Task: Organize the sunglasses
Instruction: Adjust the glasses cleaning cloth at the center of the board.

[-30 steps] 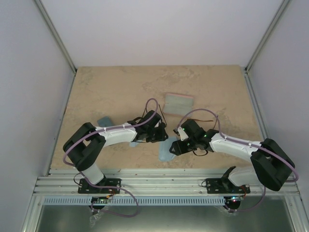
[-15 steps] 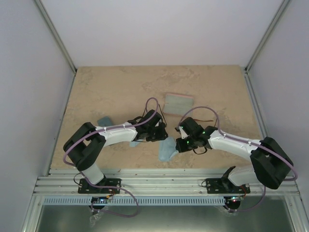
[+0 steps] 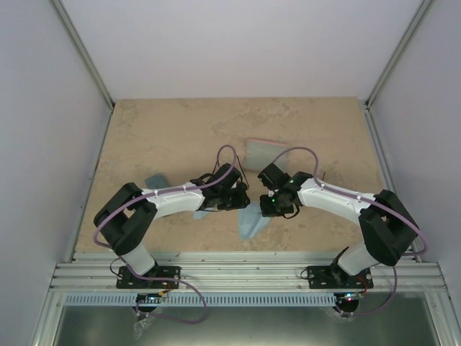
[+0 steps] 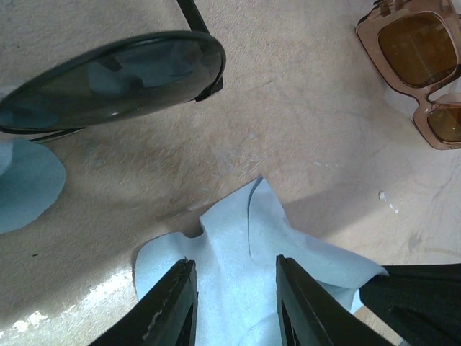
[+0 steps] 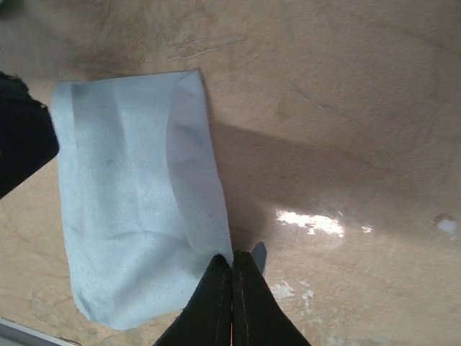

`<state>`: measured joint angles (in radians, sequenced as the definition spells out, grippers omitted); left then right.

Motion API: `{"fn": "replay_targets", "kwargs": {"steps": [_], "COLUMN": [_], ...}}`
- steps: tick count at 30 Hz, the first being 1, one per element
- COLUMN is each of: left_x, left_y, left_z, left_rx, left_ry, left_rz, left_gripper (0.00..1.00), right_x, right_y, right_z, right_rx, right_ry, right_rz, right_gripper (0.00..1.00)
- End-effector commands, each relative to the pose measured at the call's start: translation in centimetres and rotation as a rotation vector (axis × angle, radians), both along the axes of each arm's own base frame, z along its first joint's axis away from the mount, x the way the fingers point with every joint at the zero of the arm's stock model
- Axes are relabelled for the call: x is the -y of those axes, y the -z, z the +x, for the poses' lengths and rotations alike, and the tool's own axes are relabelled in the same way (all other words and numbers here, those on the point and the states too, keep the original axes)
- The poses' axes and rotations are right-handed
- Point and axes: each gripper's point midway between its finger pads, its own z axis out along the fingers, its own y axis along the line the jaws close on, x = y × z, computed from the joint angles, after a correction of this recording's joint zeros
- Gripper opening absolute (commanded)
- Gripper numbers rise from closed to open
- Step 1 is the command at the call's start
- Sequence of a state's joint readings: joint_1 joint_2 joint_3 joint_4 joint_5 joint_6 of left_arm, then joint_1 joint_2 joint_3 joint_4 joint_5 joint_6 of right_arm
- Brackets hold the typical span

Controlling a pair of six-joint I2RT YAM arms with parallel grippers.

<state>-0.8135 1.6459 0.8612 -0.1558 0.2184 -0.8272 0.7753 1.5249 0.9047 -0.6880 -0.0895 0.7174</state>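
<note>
1. My right pincer (image 5: 232, 288) is clenched on a corner of the cloth (image 5: 130, 202) (the tips meet right at its edge, so I judge it gripped).
2. My left pincer (image 4: 234, 306) is released, its fingers apart just above the same cloth, holding nothing.
3. The black pair (image 4: 108, 79) lies on the table (image 4: 302, 108) near my left pincer; the amber pair (image 4: 421, 58) lies well apart from it.
4. Neither pair is in my grasp or in the case (image 3: 259, 148) beyond my arms, so I judge the organizing barely begun: both pairs are left to place.
</note>
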Motion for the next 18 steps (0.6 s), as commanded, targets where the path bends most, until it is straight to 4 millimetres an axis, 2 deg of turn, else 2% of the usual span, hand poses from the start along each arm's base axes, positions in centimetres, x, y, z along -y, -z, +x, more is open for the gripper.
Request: {"fn": "replay_targets", "kwargs": {"steps": [1, 8, 14, 15, 18], "left_x": [0.1, 0.1, 1.0, 1.1, 1.6], "left_y": [-1.1, -0.9, -0.7, -0.6, -0.5], "left_z": [0.0, -0.2, -0.7, -0.7, -0.7], "left_rx": [0.032, 0.028, -0.005, -0.011, -0.022], "left_ry": [0.012, 0.020, 0.048, 0.050, 0.061], "left_rz": [-0.016, -0.017, -0.055, -0.060, -0.067], "left_gripper": [0.33, 0.33, 0.33, 0.33, 0.32], "right_x": [1.9, 5.7, 6.1, 6.0, 6.3], "right_y": [0.3, 2.0, 2.0, 1.9, 1.4], "right_z": [-0.5, -2.8, -3.4, -3.1, -1.7], "right_rx": [-0.034, -0.083, -0.086, -0.071, 0.009], "right_ry": [0.072, 0.146, 0.148, 0.136, 0.102], "right_rz": [-0.097, -0.221, -0.218, -0.216, -0.240], "right_gripper": [0.00, 0.00, 0.00, 0.01, 0.15]}}
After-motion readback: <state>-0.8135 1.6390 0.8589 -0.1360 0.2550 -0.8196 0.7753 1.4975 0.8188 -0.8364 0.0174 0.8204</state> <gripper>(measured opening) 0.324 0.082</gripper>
